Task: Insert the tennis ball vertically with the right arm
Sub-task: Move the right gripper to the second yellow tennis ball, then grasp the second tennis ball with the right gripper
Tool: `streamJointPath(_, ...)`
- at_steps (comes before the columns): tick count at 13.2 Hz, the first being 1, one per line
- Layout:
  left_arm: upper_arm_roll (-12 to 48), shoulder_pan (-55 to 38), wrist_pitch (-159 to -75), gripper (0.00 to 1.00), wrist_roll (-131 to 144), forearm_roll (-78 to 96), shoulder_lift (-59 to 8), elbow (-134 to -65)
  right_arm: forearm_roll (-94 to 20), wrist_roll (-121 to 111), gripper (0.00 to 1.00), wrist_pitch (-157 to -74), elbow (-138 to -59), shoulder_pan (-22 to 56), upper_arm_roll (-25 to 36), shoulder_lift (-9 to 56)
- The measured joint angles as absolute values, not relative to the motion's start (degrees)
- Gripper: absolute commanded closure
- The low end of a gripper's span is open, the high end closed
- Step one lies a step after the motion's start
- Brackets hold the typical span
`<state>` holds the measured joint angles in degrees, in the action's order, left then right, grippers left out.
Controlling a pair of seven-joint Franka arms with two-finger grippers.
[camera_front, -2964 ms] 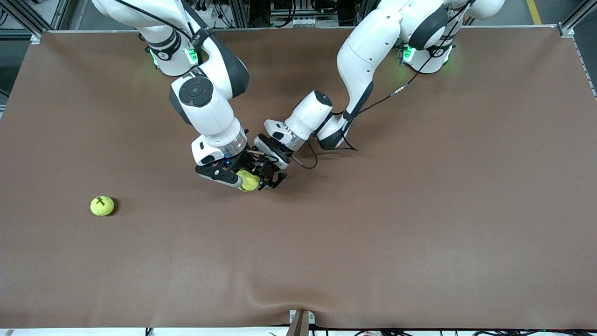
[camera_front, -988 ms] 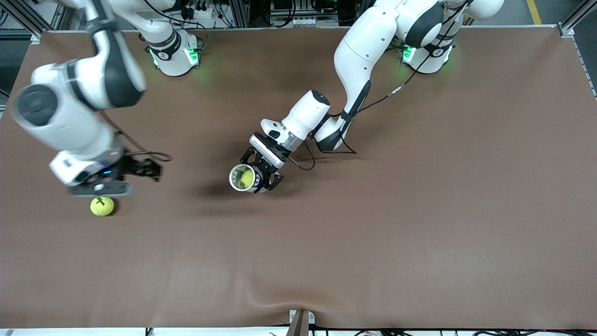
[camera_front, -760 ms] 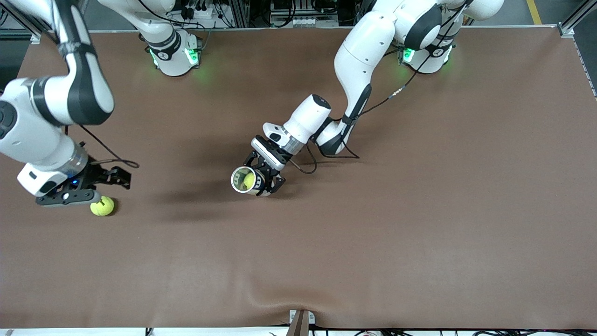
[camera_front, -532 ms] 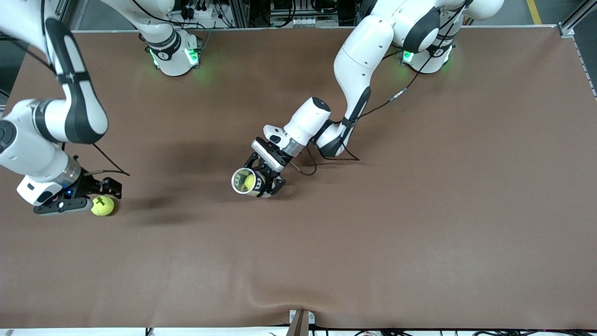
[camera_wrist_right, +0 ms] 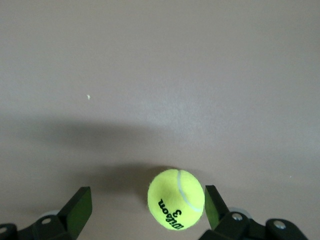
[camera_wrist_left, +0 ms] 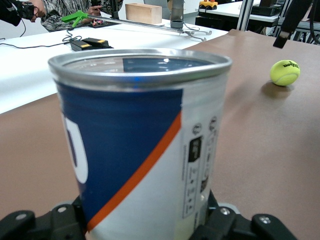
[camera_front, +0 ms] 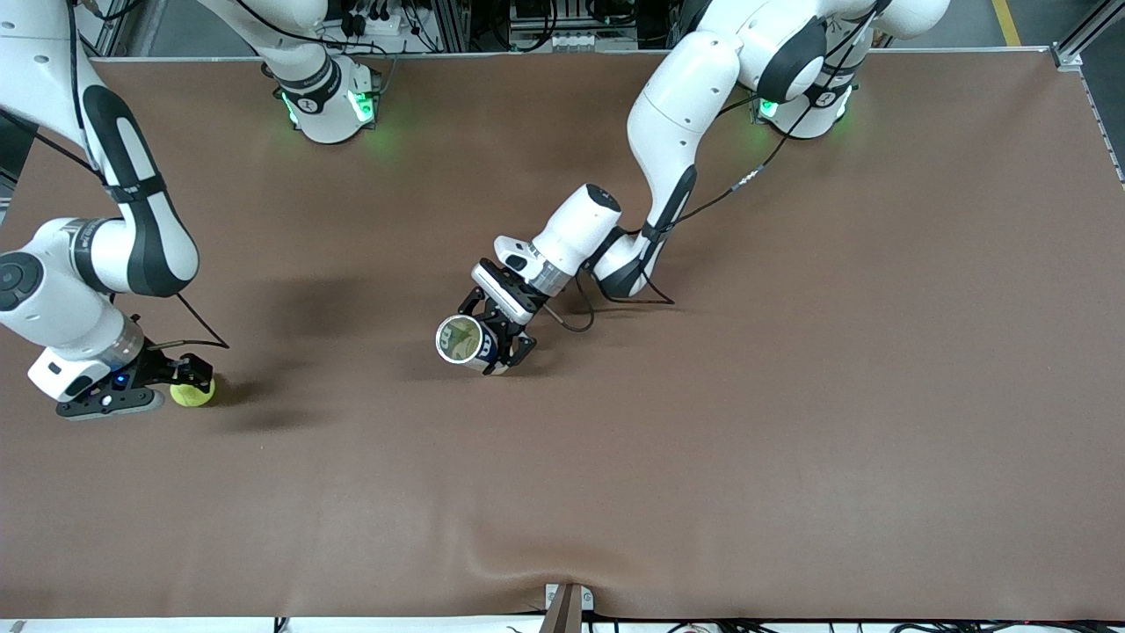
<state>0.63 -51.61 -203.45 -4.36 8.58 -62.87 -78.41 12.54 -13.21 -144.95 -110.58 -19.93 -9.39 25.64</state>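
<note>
Ball sits below our right hand's open fingers, off-centre toward one finger.
Our right hand (camera_front: 141, 393) is above the tennis ball (camera_front: 193, 393) on the worktop (camera_front: 791, 396); it grips nothing yet. Left hand (camera_front: 497, 338) clasps the upright can (camera_front: 461, 339), waiting mid-worktop, well apart.

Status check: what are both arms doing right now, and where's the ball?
Right gripper open, fingers above tennis ball on the table. Left gripper holds can upright mid-table. Nothing in the way.
</note>
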Motion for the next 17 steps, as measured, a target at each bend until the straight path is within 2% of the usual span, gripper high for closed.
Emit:
streamJointPath(8, 0.6, -51.54, -203.45, 0.16, -4.36, 8.58, -62.88, -78.14, 14.45, -13.22, 0.0, -147.32, -110.54, -22.94, -8.74, 30.8)
streamJointPath(14, 0.61, -51.54, -203.46, 0.16, -4.36, 8.58, -62.87, -77.59, 14.57, -13.22, 0.0, -153.32, -110.56, -23.12, -7.65, 35.45)
streamJointPath(16, 0.61, -51.54, -203.46, 0.15, -4.36, 8.58, -62.87, -77.51, 14.59, -13.59, 0.4, -153.33, -110.39, -23.12, -7.63, 35.45)
streamJointPath(17, 0.61, -51.54, -203.46, 0.15, -4.36, 8.58, -62.87, -77.5, 14.59, -13.92, 0.49, -153.33, -110.31, -23.14, -7.62, 35.45)
